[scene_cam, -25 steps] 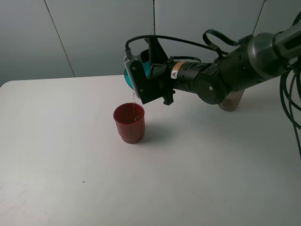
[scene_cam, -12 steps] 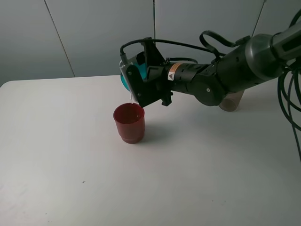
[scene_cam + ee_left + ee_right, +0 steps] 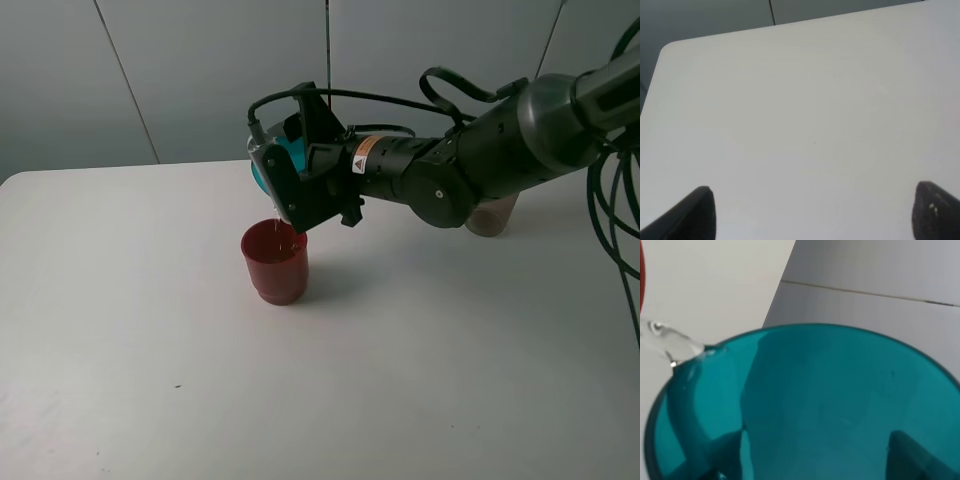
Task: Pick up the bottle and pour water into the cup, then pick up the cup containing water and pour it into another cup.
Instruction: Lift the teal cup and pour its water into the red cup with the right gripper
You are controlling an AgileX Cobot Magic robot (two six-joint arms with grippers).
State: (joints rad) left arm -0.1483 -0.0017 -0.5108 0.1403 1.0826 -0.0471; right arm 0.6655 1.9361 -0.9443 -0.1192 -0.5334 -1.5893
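Your right gripper (image 3: 285, 185) has its jaws clamped on the cup (image 3: 262, 170), the teal tumbler, tipped steeply on its side above the red cup (image 3: 275, 262), mouth facing down and toward the left of the overhead view. The teal rim sits just over the red cup's far rim, not touching as far as you can see. In the right wrist view the cup (image 3: 810, 410) fills the frame and a thin stream of water (image 3: 667, 342) leaves its lip toward a sliver of the red cup at the frame's edge. The red cup stands upright on the desk (image 3: 150, 350), left of centre, with some liquid visible inside. The bottle (image 3: 492, 217) is mostly hidden behind your right arm at the far right of the desk; only its lower brownish part shows, well apart from both cups. Your left gripper (image 3: 810, 215) shows two dark fingertips (image 3: 697, 212) set wide apart over bare desk, holding nothing.
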